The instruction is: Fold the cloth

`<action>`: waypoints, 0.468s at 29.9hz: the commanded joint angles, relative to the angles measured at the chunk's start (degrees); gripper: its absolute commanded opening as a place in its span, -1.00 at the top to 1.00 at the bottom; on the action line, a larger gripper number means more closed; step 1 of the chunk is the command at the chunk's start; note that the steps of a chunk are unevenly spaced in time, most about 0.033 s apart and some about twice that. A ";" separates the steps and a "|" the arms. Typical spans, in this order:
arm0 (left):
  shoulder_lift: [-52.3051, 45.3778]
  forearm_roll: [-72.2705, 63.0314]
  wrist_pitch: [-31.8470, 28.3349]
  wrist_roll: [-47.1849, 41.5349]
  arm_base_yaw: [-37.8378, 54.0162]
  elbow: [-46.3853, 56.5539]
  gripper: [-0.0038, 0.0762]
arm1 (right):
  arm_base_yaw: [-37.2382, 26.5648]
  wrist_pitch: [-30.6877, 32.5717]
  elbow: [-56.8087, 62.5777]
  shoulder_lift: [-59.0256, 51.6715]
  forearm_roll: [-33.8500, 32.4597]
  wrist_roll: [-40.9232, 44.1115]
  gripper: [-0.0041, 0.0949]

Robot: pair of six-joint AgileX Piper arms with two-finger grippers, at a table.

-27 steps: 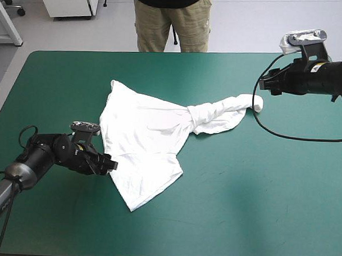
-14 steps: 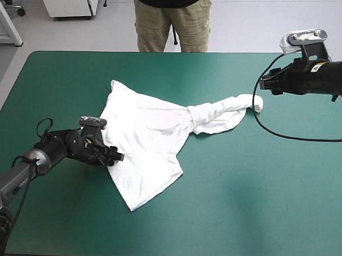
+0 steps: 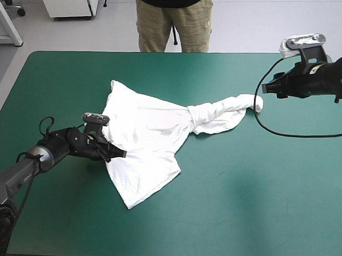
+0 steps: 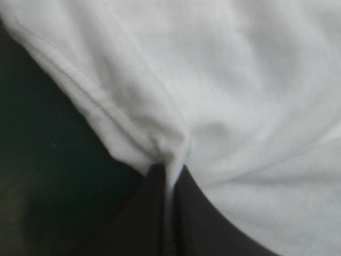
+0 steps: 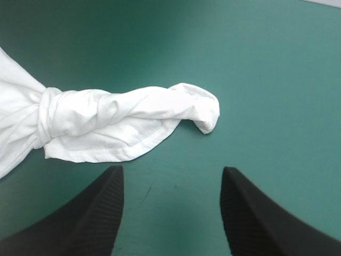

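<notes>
Left pincer (image 3: 118,154) advanced, now clamped on T-shirt (image 3: 148,130) edge; right pincer (image 5: 171,170) agape, twisted end (image 5: 205,109) just ahead.

Bare teal-green cover (image 3: 252,215) open along the near side, T-shirt (image 3: 148,135) sprawled across the middle, left gripper (image 3: 122,154) at its left edge

The T-shirt (image 3: 148,133) is plain white all over, from the fold pinched in the left pincer (image 4: 169,178) to the twisted end ahead of the right pincer (image 5: 172,169). Both pincers are black, the right one's fingers (image 5: 90,218) finely ribbed. The surface (image 3: 241,209) under them is even teal-green.
</notes>
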 commanded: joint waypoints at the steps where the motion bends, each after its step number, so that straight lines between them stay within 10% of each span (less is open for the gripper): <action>1: -0.13 -1.92 3.07 -0.10 -0.48 0.02 0.93 | -0.54 -2.08 -1.78 2.56 1.09 1.12 -0.13; 14: -0.13 -1.69 4.56 -0.10 -0.48 0.02 0.93 | -0.54 -12.69 -1.78 20.01 -1.35 -0.26 -0.13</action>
